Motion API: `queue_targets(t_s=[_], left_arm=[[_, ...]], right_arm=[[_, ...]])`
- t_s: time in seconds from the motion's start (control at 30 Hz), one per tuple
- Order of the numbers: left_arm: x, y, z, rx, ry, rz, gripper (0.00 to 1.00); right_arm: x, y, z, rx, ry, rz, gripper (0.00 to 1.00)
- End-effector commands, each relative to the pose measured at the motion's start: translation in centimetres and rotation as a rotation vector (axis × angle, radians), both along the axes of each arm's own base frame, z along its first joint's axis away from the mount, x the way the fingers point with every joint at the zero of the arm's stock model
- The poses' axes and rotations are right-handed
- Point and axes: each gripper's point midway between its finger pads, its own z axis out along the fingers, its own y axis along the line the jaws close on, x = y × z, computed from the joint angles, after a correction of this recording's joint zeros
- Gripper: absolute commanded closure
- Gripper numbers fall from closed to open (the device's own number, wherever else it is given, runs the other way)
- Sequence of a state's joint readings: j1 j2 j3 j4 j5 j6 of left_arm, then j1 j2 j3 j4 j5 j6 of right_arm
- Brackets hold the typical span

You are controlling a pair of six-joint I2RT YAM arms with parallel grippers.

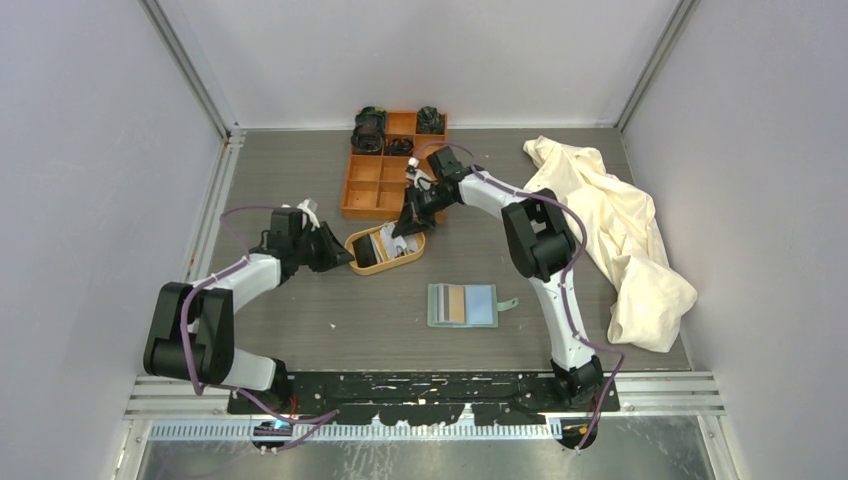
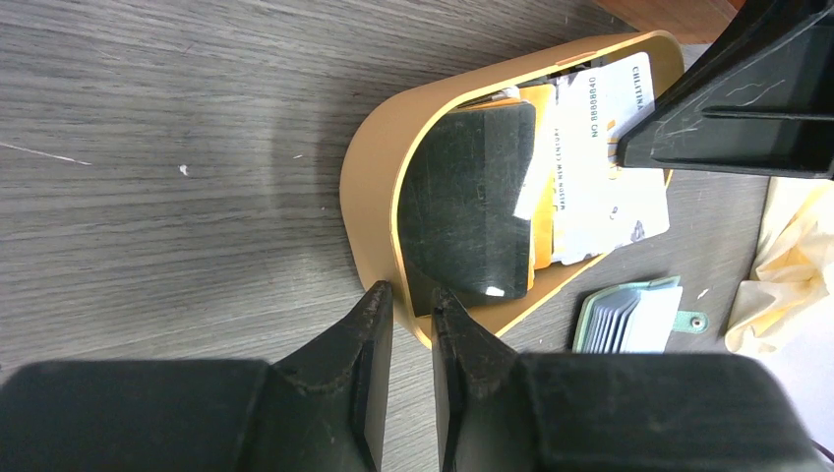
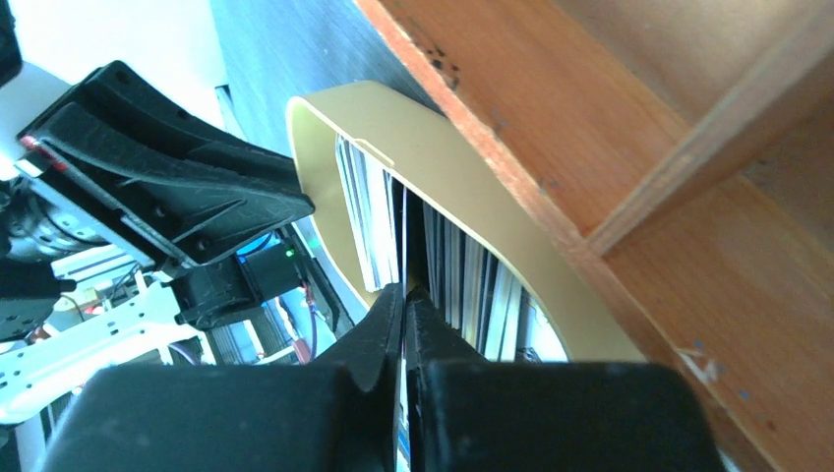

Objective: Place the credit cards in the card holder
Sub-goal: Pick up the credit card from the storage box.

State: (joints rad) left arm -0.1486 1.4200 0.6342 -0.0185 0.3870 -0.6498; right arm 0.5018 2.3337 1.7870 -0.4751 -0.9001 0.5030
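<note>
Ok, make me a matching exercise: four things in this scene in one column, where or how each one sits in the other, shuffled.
1 card holder
2 oval tray
3 orange box
4 cream cloth

A crumpled at the far right
B at the back, split into compartments
C lying open, pockets up
D holding the credit cards

Pairs: 1-C, 2-D, 3-B, 4-A

In the left wrist view, the left gripper (image 2: 411, 300) body hides part of the card holder (image 2: 639, 315) at 4 o'clock. The right gripper (image 2: 644, 146) runs off the frame at 2 o'clock.

In the right wrist view, the pinched credit card (image 3: 403, 236) and the other credit cards (image 3: 462, 275) in the tray (image 3: 433, 147) stand edge-on, so their faces are hidden.

In the top view, the dark items (image 1: 370, 128) at 12 o'clock in the orange box (image 1: 375, 185) are too small to tell.
</note>
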Motion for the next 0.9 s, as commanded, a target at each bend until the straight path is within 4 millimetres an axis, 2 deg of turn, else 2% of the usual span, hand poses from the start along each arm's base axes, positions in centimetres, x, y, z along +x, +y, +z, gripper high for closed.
queue_targets(t_s=[0.0, 0.1, 0.23, 0.43, 0.57, 0.67, 0.7, 0.73, 0.87], left_arm=[[0.9, -1.0, 3.1, -0.049, -0.094, -0.038, 0.78], [0.7, -1.1, 3.8, -0.058, -0.111, -0.040, 0.78], [0.5, -1.3, 5.8, -0.084, -0.161, -0.043, 0.75], [-0.4, -1.6, 8.7, -0.134, -0.242, -0.042, 0.69], [-1.4, -1.6, 10.5, -0.174, -0.311, -0.031, 0.51], [-2.2, -2.1, 12.6, -0.241, -0.399, -0.041, 0.33], [-2.5, -2.2, 13.1, -0.268, -0.423, -0.044, 0.27], [-2.8, -2.5, 13.8, -0.299, -0.452, -0.051, 0.24], [-4.6, -4.2, 16.7, -0.463, -0.576, -0.155, 0.23]], right_arm=[[0.5, -0.8, 4.1, -0.009, -0.148, 0.007, 0.97], [1.0, -1.8, 5.1, -0.048, -0.247, 0.012, 0.99], [1.5, -3.1, 6.8, -0.060, -0.324, -0.002, 0.99], [1.5, -5.0, 7.9, -0.079, -0.389, -0.001, 0.99], [1.2, -6.1, 8.6, -0.082, -0.427, 0.002, 0.99], [0.2, -6.3, 10.0, -0.009, -0.449, 0.021, 0.99], [-0.3, -6.5, 11.2, 0.026, -0.472, 0.026, 0.99], [-0.9, -6.7, 11.8, 0.059, -0.490, 0.036, 0.99], [-4.0, -7.8, 14.5, 0.214, -0.564, 0.080, 0.99]])
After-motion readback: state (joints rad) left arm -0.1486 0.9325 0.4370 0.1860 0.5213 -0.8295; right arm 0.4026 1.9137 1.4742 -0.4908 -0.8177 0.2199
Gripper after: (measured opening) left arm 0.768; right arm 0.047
